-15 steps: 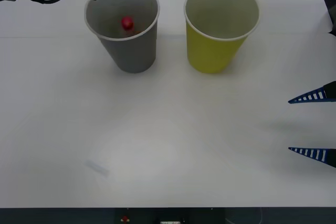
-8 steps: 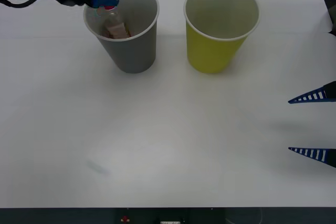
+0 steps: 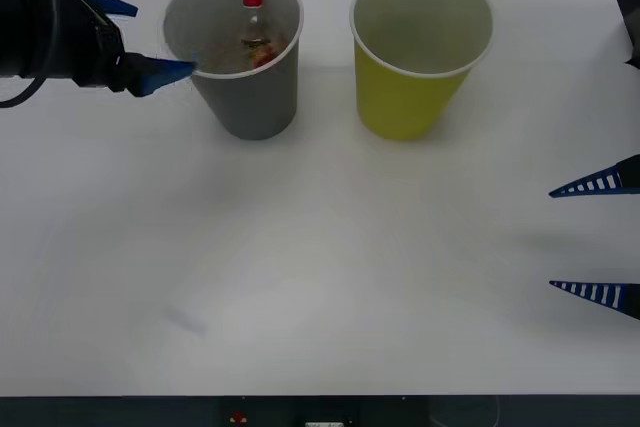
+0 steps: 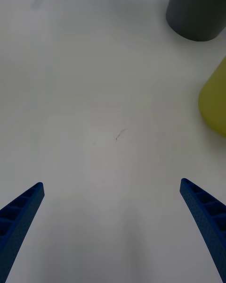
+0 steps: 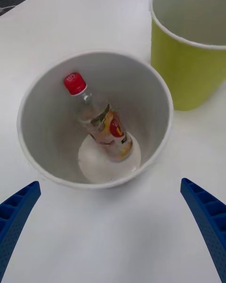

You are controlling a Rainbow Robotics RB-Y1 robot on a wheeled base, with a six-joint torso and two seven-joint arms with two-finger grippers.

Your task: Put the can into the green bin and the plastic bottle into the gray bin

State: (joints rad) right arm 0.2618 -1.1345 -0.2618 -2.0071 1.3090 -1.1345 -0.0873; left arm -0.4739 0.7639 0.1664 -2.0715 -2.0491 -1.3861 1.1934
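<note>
Small clear plastic bottle with red cap (image 5: 102,125) leaning inside large gray tapered paper cup (image 3: 240,97), just beside wide-open, empty left gripper (image 3: 132,39). Right gripper (image 3: 600,239) parked wide at table's right edge.

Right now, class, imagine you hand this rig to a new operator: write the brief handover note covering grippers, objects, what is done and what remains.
Left gripper: open, empty, beside the gray bin on its left.
Right gripper: open, empty, parked at the table's right edge.
Plastic bottle: inside the gray bin, leaning against its wall, cap up. Done.
Green bin: upright, to the right of the gray bin; what shows of its inside looks empty.
Left: the can into the green bin; find the can first.
</note>
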